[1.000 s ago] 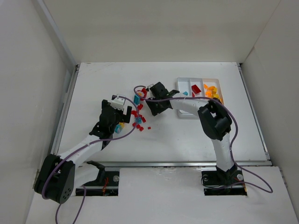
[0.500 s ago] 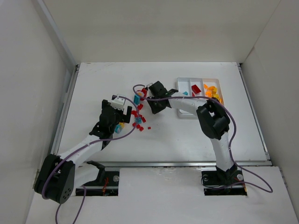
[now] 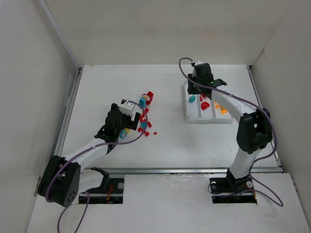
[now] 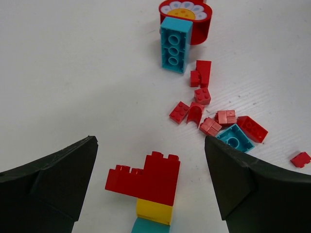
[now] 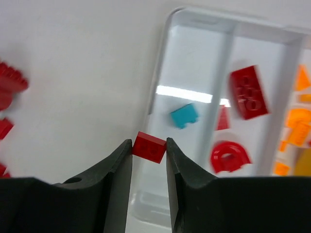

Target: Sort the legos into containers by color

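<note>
My right gripper (image 5: 149, 145) is shut on a small red brick (image 5: 149, 147) and holds it over the left edge of the white tray (image 5: 243, 26). The tray's left compartment holds one teal brick (image 5: 183, 116), the middle one red pieces (image 5: 249, 92), the right one orange pieces (image 5: 296, 131). In the top view the right gripper (image 3: 197, 89) is at the tray's (image 3: 192, 114) far left corner. My left gripper (image 4: 150, 141) is open and empty, its jaws wide either side of a stacked red, yellow and teal piece (image 4: 148, 182). The loose pile (image 3: 144, 124) lies just right of the left gripper (image 3: 128, 117).
Ahead of the left gripper lie a long teal brick (image 4: 175, 43), a round red flower piece (image 4: 187, 19), several small red bricks (image 4: 203, 97) and a teal brick (image 4: 234, 138). White walls enclose the table on the left, right and far sides.
My right arm has swung from the pile to the tray with the small red brick in its jaws. My left gripper has shifted slightly toward the pile.
</note>
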You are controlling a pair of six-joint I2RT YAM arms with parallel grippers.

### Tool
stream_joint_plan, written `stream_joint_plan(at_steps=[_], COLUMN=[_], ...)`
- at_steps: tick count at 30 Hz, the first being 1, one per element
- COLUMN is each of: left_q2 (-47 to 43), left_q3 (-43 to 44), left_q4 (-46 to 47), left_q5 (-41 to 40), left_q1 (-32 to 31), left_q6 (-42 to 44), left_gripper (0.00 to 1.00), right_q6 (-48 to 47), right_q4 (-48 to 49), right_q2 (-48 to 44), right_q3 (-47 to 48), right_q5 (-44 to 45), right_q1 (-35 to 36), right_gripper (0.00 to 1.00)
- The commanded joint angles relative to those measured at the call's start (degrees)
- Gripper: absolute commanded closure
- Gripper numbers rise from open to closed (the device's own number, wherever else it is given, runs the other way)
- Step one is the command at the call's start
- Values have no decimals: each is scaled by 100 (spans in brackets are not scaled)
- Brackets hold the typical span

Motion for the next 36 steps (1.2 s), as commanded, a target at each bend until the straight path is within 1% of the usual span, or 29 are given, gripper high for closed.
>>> stream_joint_plan(at_steps=[1, 4, 8, 15, 16, 18, 20, 21, 22, 24, 25, 27, 28, 29, 30, 31, 32, 34, 35, 36], left_q2=[99, 432, 670, 1048, 1048, 1101, 1101, 1101, 1101, 1101, 1040, 1040, 979, 978, 978, 978, 1039, 1223, 1303, 1399], left_q3=[413, 711, 940, 1398, 1485, 1547, 1547, 1547, 1547, 1547, 1547, 1495, 1434, 1433, 1381, 1380, 1380, 1625, 1722, 1819], left_q4=[86, -124, -186, -546, -547, -599, -599, -599, -652, -652, -652, -591, -521, -520, -468, -468, -468, -528, -599, -599], left_q5=[508, 571, 632, 632, 632, 580, 579, 579, 579, 579, 579, 579, 579, 579, 658, 659, 789, 913, 1009, 1323], left_q1=[9, 9, 9, 9, 9, 9, 9, 9, 9, 9, 9, 9, 9, 9, 9, 9, 9, 9, 9, 9], left_q6=[182, 384, 639, 772, 772, 824, 824, 824, 877, 929, 930, 982, 983, 983, 1035, 1035, 1035, 1035, 1035, 1096], left_gripper=[12, 15, 15, 15, 15, 14, 14, 12, 10, 9, 9, 6, 6, 6, 4, 4, 4, 4, 1, 1], right_q6=[70, 70, 70, 70, 70, 17, -36, -123, -124, -185, -246, -308, -361, -361, -439, -501, -650, -861, -1097, -1213], right_q4=[2, 106, 300, 353, 353, 353, 292, 292, 292, 239, 239, 239, 239, 239, 291, 405, 484, 756, 836, 906], right_q2=[-30, 84, 225, 814, 814, 972, 1033, 1034, 1034, 947, 894, 701, 622, 525, 428, 192, 68, -160, -362, -442], right_q3=[-252, -419, -481, 11, 11, 151, 213, 265, 266, 266, 266, 204, 204, 144, 143, 4, -59, -182, -234, -305], right_q5=[478, 364, 364, 197, 197, 145, 65, -13, -66, -155, -155, -208, -277, -278, -461, -532, -611, -770, -840, -840], right_q1=[-219, -789, -1037, -1432, -1433, -1433, -1433, -1433, -1433, -1433, -1433, -1433, -1433, -1433, -1433, -1433, -1433, -1381, -1311, -1310], right_gripper=[100, 100, 100, 98, 96, 85, 68, 56, 50, 34, 20, 20, 20, 16, 14, 9, 0, 0, 0, 0])
